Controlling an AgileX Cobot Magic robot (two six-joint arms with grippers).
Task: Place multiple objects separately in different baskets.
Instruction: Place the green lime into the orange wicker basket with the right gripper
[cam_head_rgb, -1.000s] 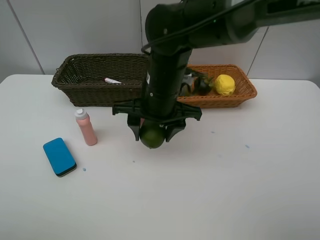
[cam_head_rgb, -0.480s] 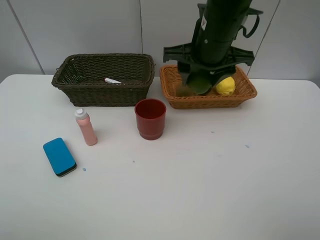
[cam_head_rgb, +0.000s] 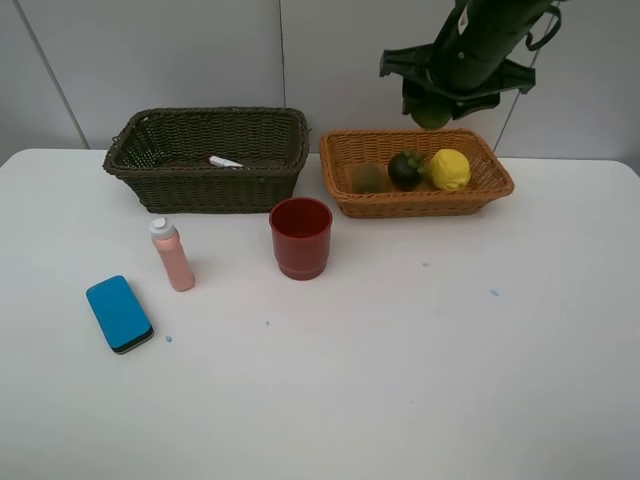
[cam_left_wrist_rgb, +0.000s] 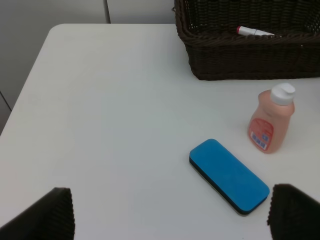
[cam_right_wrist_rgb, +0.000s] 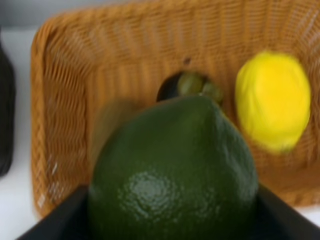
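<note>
My right gripper (cam_head_rgb: 433, 108) hangs above the back rim of the light orange basket (cam_head_rgb: 340, 150), shut on a green round fruit (cam_head_rgb: 432, 114). That green fruit (cam_right_wrist_rgb: 175, 175) fills the right wrist view between the dark fingers (cam_right_wrist_rgb: 55, 220). In the orange basket (cam_right_wrist_rgb: 60, 100) lie a yellow lemon (cam_head_rgb: 450, 168), a dark mangosteen (cam_head_rgb: 405, 168) and a brown kiwi (cam_head_rgb: 367, 178). The dark basket (cam_head_rgb: 150, 170) holds a white marker (cam_head_rgb: 225, 161). On the table stand a red cup (cam_head_rgb: 301, 236) and a pink bottle (cam_head_rgb: 172, 254), with a blue eraser (cam_head_rgb: 119, 313) lying nearby. My left gripper (cam_left_wrist_rgb: 172, 220) is open, above the table near the eraser (cam_left_wrist_rgb: 228, 176).
The white table's left edge (cam_left_wrist_rgb: 30, 75) runs well away from the eraser and the bottle (cam_left_wrist_rgb: 271, 120). The dark basket (cam_left_wrist_rgb: 250, 60) with the marker (cam_left_wrist_rgb: 255, 32) sits beyond them. A grey wall stands right behind both baskets.
My right gripper has carried the green fruit from low over the table by the red cup, up and to the right, to above the orange basket's back rim. The cup is now uncovered.
</note>
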